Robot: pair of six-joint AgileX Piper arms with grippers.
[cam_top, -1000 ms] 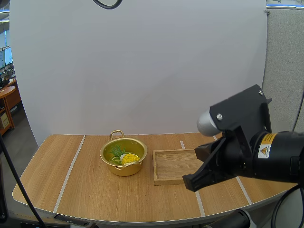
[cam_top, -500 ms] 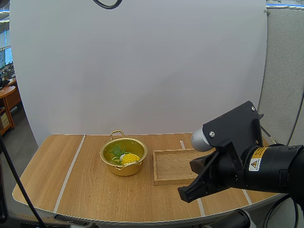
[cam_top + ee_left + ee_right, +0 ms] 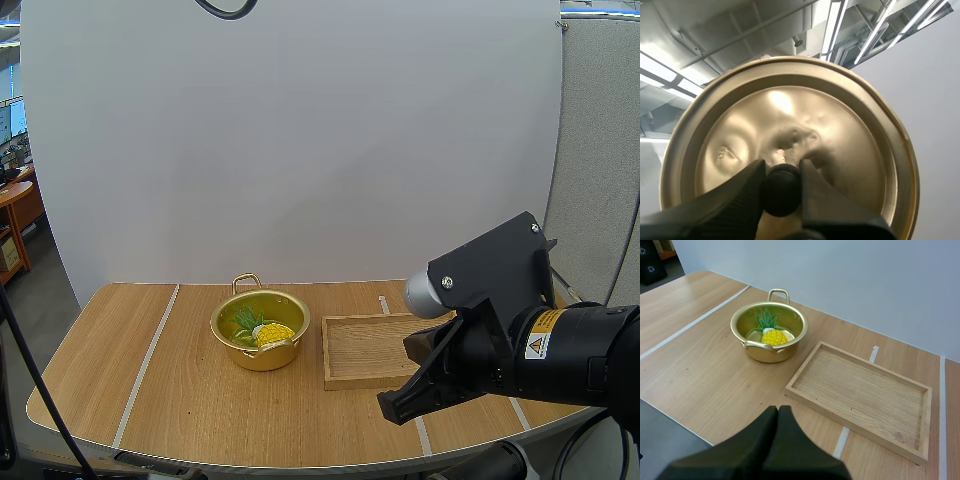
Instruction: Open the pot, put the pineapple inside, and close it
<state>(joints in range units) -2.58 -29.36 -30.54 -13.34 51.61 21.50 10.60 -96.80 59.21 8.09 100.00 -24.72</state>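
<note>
A gold pot stands open on the table, left of centre, with a yellow pineapple and its green leaves inside; both appear again in the right wrist view, pot and pineapple. The gold lid is held up in the air, its black knob pinched by my left gripper. My right gripper hangs over the table's front right, fingers lying together as one dark wedge, holding nothing.
A shallow wooden tray lies right of the pot, with nothing in it, tray. Pale tape strips cross the tabletop. The table's front edge runs just below my right gripper.
My right arm dropped and pulled back toward the front right edge a second ago, then held nearly still. The pot, pineapple and tray have not moved.
</note>
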